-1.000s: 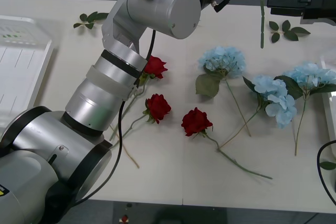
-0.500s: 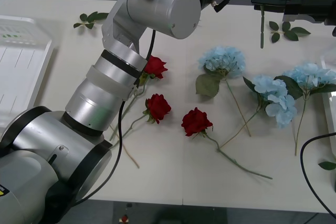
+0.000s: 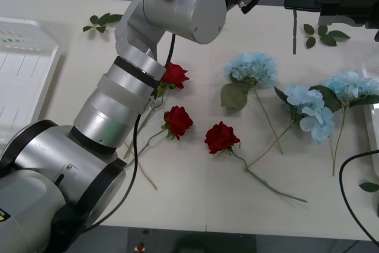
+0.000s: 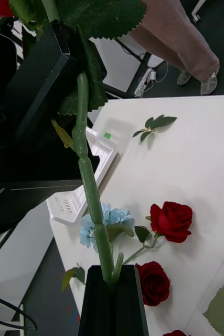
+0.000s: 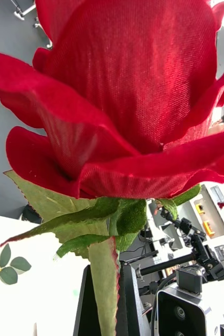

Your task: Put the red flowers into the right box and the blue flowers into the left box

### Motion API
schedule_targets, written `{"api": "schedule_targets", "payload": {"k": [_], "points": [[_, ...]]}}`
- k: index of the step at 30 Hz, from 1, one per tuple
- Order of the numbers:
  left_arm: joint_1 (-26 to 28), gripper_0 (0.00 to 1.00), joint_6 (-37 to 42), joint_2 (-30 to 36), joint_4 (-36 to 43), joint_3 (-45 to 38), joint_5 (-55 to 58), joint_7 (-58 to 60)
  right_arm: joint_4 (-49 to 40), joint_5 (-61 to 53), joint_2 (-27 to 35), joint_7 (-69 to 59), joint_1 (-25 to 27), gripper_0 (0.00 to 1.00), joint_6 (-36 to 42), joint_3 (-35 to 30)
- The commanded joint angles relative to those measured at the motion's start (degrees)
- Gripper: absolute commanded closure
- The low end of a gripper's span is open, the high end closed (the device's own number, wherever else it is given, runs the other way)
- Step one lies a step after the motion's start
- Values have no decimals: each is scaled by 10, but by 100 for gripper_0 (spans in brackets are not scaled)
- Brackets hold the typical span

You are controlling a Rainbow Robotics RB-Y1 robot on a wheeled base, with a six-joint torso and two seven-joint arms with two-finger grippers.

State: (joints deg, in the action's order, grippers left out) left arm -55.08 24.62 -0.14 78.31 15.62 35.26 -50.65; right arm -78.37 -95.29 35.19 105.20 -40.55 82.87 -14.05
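— Left fingers (image 5: 91, 310)?
— Black, pressed together on the stem of one red rose (image 5: 132, 89), right under its green leaves. Held high above the bench (image 3: 195, 199).
— Right fingers (image 4: 98, 310)?
— Also black, pinching the same green stem (image 4: 91, 194) lower along it. Up over the far right corner of the bench in the front view, with the stem hanging straight down there.
— Other red flowers?
— Three roses (image 3: 178, 121) lying mid-bench, close together with heads apart, just beside the left arm (image 3: 124, 99).
— Blue flowers?
— Three pale clusters (image 3: 251, 66) flat on the bench to the right of the roses, in a loose row, the two rightmost close together.
— Boxes?
— Left box (image 3: 23, 81) at the bench's left edge, well apart from the flowers. Right box (image 3: 373, 125) just a white rim at the right edge, near the last blue cluster.
— Anything else?
— Loose leaf sprigs (image 3: 100, 21) along the far side of the bench.
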Motion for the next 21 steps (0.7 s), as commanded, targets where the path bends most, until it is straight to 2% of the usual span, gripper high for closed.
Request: {"api": "schedule_targets", "payload": {"k": [1, 3, 4, 5, 6, 8, 9, 21], "points": [[-26, 100, -5, 3, 9, -3, 2, 15, -7, -4, -11, -18, -19, 100, -1, 2], [-26, 100, -5, 3, 9, -3, 2, 15, -8, -6, -11, -18, -19, 100, -1, 2], [-26, 85, -5, 3, 9, -3, 2, 15, -7, -7, -11, -19, -19, 100, -1, 2], [-26, 51, -5, 3, 9, -3, 2, 15, -7, -8, -11, -18, -19, 100, -1, 2], [-26, 26, -5, 3, 9, -3, 2, 15, -7, -9, -11, -19, -19, 100, -1, 2], [-26, 6, -5, 3, 9, -3, 2, 15, -7, -9, -11, -19, -19, 100, -1, 2], [-26, 0, -5, 3, 9, -3, 2, 15, -7, -9, -10, -19, -19, 100, -1, 2], [-26, 0, -5, 3, 9, -3, 2, 15, -7, -9, 8, -20, -18, 100, 14, -2]]}}
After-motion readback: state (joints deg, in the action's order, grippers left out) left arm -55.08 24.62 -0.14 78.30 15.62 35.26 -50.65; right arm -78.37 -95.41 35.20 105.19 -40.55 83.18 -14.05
